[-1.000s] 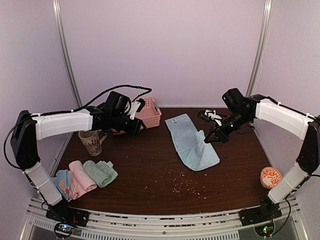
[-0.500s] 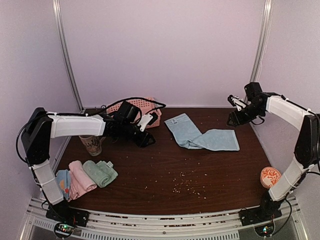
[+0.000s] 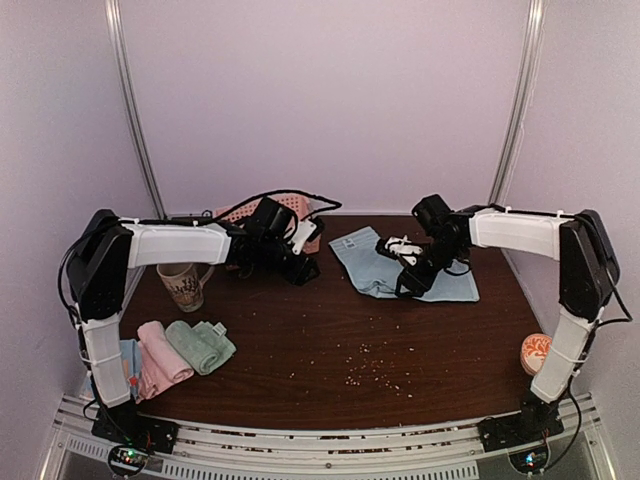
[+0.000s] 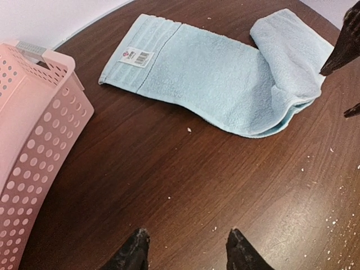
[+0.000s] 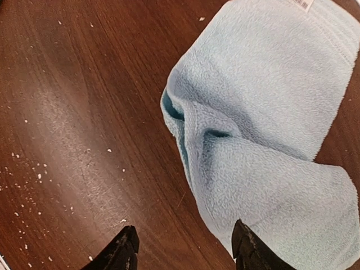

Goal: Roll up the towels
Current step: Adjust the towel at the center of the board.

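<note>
A light blue towel (image 3: 372, 262) lies flat at the back middle of the table, bent into an L with its far end doubled over to the right (image 3: 452, 282). My right gripper (image 3: 403, 277) hovers open over the bend (image 5: 270, 112), one finger above the cloth edge and one above bare wood, holding nothing (image 5: 185, 250). My left gripper (image 3: 306, 269) is open and empty over bare wood just left of the towel (image 4: 214, 73), beside the basket (image 4: 185, 248). A pink towel (image 3: 163, 353), a green towel (image 3: 201, 345) and a blue towel with orange dots (image 3: 126, 366) lie rolled at the front left.
A pink perforated basket (image 3: 297, 207) stands at the back left, close to my left wrist (image 4: 34, 129). A patterned mug (image 3: 185, 286) sits under the left arm. An orange patterned cup (image 3: 541, 352) is at the front right. Crumbs dot the wood (image 3: 360, 375).
The right gripper let go of the towel end, leaving it folded to the right, then swung back over the bend. The left gripper moved right toward the towel and opened wider.
</note>
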Robot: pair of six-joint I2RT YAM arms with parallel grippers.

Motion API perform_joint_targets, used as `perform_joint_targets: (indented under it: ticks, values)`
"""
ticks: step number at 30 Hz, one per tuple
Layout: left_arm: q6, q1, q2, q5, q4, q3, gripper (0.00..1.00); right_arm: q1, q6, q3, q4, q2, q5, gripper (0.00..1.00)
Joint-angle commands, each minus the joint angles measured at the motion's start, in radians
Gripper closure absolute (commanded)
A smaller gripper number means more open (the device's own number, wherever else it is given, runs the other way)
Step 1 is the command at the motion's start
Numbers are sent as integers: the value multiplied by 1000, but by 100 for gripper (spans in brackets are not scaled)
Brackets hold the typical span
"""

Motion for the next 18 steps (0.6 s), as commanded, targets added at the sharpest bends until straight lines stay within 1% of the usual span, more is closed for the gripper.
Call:
perform_joint_targets:
  ticks: [1,7,8,9,12,13,14,15,18]
  values:
    - [-54,4,-40,-52,52,-52,52,28,-7,59,51,81,64,43]
    - [-93,7,-119,-61,86,-172,52,46,-2,117,71,181,103,48]
    - [-95,7,-127,-65,90,-184,52,49,-5,123,71,192,101,52]
    - [-95,7,-133,-69,90,-191,53,54,-10,129,70,202,101,60]
    - [-95,9,-156,-97,83,-202,53,79,-18,163,51,216,116,89]
    - [-106,14,-172,-109,94,-217,53,90,-23,181,30,213,121,95]
    - [-134,26,-195,-122,122,-251,53,105,-34,205,5,202,116,99]
    - [-166,44,-225,-118,163,-299,53,120,-48,237,-24,186,94,100]
    - [-248,141,-304,-14,264,-422,53,181,-132,307,-137,74,-42,100]
